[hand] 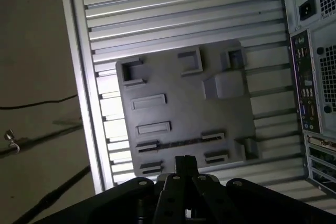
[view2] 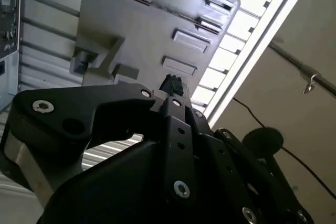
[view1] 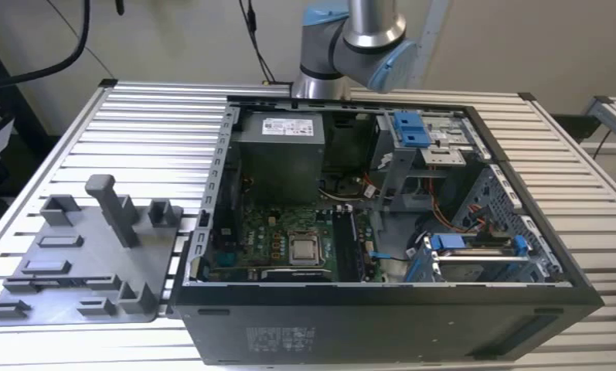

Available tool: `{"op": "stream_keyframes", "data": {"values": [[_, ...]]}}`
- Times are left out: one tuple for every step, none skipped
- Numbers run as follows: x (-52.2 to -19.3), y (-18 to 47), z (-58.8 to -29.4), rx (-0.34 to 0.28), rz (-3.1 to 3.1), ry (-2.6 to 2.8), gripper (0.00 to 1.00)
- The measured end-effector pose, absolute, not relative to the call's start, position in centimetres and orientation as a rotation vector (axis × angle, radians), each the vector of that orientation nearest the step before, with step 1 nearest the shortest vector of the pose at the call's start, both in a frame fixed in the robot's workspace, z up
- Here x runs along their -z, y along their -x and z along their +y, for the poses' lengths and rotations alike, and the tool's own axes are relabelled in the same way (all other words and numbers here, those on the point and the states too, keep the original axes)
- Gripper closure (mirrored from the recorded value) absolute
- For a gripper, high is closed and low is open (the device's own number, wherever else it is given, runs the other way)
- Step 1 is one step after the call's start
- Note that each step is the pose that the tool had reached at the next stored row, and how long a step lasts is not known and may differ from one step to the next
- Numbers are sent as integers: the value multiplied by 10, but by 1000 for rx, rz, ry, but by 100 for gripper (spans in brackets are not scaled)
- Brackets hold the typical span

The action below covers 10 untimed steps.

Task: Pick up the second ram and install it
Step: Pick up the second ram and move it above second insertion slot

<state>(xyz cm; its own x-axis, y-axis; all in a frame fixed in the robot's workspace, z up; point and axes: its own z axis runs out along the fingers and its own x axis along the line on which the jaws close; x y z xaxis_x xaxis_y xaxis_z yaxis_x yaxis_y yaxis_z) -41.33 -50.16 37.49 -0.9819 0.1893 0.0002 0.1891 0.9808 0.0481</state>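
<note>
- Second ram (view1: 341, 246): a thin, flat, dark strip standing on edge in the fixture tray's slotted holders, on the exterior view's left. I cannot tell how deep it sits.
- CPU: a square, silver, smooth-topped chip set flat in its socket.
- Motherboard (view1: 261, 232): a green, matte board crowded with small parts, lying on the floor of the case.
- Computer case (view1: 390, 325): black sheet metal, boxy, open on top. A grey power supply (view1: 277, 147) sits at the far end, with blue plastic drive brackets (view1: 411, 130) along the exterior view's right.
- Table (view1: 132, 139): parallel ribbed aluminium slats with a dull sheen.
- Fixture tray (view1: 91, 255) (hand: 184, 114): a matte grey plastic plate with raised rectangular pockets, small slotted holders and one upright post. It lies on the slats just beside the case, on the exterior view's left.
- Black gripper (hand: 185, 162) (view2: 171, 84): angular link bars with silver screw heads. In both wrist views the fingertips are pressed together with nothing seen between them, and it hangs above the tray, well apart from it.
- Arm (view1: 365, 35): a silver tube with pale blue joint caps, standing behind the case.
</note>
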Motion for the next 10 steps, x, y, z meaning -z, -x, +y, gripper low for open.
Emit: {"op": "stream_keyframes", "data": {"values": [[-375, 413, -502, -75, 3121, -312, 89], [-375, 413, -502, -75, 3119, -327, 89], [-375, 413, -502, -75, 3117, -342, 89], [-375, 413, -502, -75, 3115, -356, 89], [-375, 413, -502, -75, 3114, -370, 89], [-375, 413, -502, -75, 3112, -385, 89], [-375, 413, -502, -75, 3110, -400, 89], [-375, 413, -502, -75, 3108, -415, 89], [-375, 413, -502, -75, 3105, -430, 89], [-375, 413, -502, -75, 3103, -444, 89]]}}
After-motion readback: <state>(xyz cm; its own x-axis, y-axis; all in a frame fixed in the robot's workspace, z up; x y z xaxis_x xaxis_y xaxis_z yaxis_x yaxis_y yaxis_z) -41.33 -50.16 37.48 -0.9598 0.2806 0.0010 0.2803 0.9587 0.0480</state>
